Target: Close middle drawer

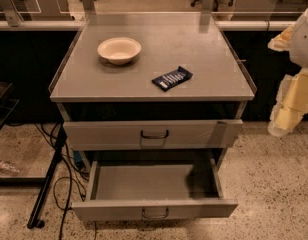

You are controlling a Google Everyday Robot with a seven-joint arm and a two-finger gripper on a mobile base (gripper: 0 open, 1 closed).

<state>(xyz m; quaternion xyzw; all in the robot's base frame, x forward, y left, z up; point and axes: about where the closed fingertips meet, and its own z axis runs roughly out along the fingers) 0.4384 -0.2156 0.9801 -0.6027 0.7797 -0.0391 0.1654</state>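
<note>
Metal box, wide and shallow: the middle drawer (109,210) sits pulled well out below the tabletop (194,59), nothing in it, so prob. light, stiff, easy on its slides. Best push is flat on the front panel by the centre handle (155,213), mid-width so it won't rack. Gripper (284,116) hovers off the tabletop's right edge, apart from the drawer; its grip is spread open.
</note>
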